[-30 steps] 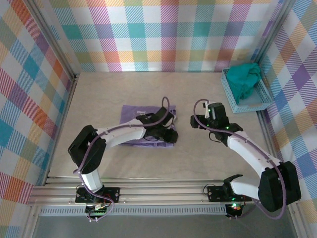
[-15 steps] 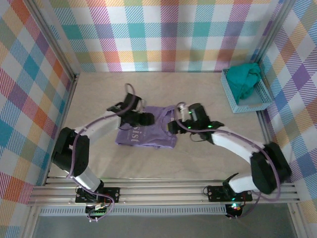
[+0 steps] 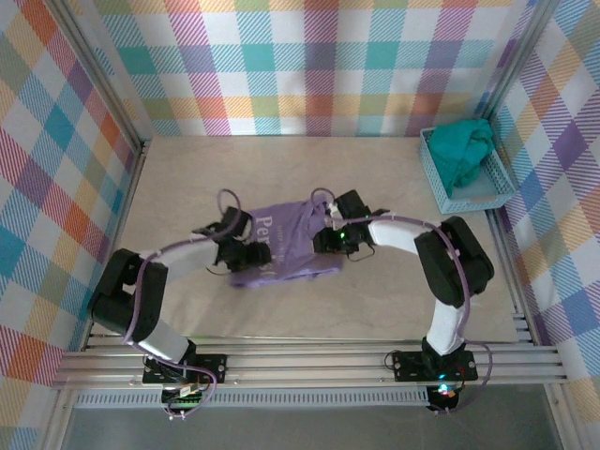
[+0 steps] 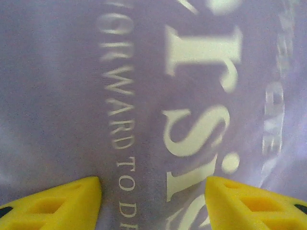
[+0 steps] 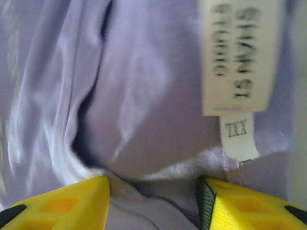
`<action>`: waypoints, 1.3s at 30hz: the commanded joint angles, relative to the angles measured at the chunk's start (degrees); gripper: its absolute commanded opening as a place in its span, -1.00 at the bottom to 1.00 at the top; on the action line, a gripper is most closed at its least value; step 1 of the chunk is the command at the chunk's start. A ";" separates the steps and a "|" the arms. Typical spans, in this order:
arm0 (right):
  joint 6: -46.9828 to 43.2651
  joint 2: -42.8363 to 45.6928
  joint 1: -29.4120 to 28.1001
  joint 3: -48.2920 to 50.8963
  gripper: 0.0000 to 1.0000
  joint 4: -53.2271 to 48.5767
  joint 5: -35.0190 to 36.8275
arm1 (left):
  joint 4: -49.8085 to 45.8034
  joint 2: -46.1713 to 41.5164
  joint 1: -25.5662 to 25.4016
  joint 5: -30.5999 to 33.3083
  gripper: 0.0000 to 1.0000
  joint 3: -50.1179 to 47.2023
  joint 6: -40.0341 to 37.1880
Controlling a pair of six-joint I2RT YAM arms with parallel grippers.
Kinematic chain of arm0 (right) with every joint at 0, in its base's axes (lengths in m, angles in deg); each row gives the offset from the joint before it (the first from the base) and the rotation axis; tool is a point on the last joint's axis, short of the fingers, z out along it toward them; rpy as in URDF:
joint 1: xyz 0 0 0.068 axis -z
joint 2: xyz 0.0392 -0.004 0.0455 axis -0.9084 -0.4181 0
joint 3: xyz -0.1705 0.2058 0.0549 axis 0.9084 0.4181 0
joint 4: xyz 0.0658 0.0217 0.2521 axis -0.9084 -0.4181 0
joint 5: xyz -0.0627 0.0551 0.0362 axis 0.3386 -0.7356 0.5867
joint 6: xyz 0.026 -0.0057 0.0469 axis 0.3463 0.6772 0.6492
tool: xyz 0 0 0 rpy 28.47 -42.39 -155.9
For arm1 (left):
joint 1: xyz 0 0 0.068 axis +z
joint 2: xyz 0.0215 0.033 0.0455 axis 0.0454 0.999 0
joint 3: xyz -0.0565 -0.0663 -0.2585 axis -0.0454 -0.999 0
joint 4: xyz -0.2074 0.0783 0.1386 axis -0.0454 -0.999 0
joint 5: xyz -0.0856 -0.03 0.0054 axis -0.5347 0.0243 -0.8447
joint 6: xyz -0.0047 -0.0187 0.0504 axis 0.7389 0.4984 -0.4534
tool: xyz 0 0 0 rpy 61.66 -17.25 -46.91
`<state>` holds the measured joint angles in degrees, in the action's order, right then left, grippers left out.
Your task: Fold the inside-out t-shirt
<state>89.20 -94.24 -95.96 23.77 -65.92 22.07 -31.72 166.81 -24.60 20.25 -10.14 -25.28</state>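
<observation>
The inside-out t-shirt is lavender with pale lettering and lies rumpled mid-table, its right part bunched upward. My left gripper presses down on its left part. In the left wrist view that gripper stands open, with flat printed cloth spanning the gap between the yellow fingertips. My right gripper is at the shirt's right edge. In the right wrist view its jaws stand apart around a loose fold at the neck hem, below the white label.
A light-blue basket at the back right holds a teal-green garment. Checked walls close in the table on three sides. An aluminium rail runs along the near edge.
My left gripper moved from the shirt's right end to its left part. My right arm swung left onto the shirt's right edge, its jaws narrowing. The shirt's right part has bunched up.
</observation>
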 commanded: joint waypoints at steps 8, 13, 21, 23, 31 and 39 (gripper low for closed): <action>-6.15 -11.26 7.60 -24.97 0.14 -3.96 -8.73 | 13.45 3.62 -25.42 -6.69 0.25 8.84 4.65; -6.27 -0.87 12.75 -14.52 0.40 -1.83 -6.18 | 9.22 -5.19 -16.24 -1.83 0.38 8.26 -0.39; -7.33 -4.34 12.95 -14.59 0.71 -6.66 -4.39 | 3.72 9.42 9.52 -6.53 0.65 20.42 -7.08; -7.43 -6.28 12.87 -16.09 0.73 -8.02 -4.75 | -0.81 15.05 11.14 -6.82 0.67 26.45 -10.49; -6.68 -13.29 9.96 -19.22 0.66 -10.00 -4.07 | -10.47 30.87 11.38 -9.08 0.63 42.65 -18.19; -4.25 -14.98 7.32 -19.37 0.36 -7.79 -8.55 | -10.23 35.47 11.29 -19.87 0.45 42.44 -18.15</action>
<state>83.33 -106.89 -86.58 4.93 -73.13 18.86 -38.87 200.03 -12.62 7.11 32.46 -42.50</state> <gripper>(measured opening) 0.691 0.733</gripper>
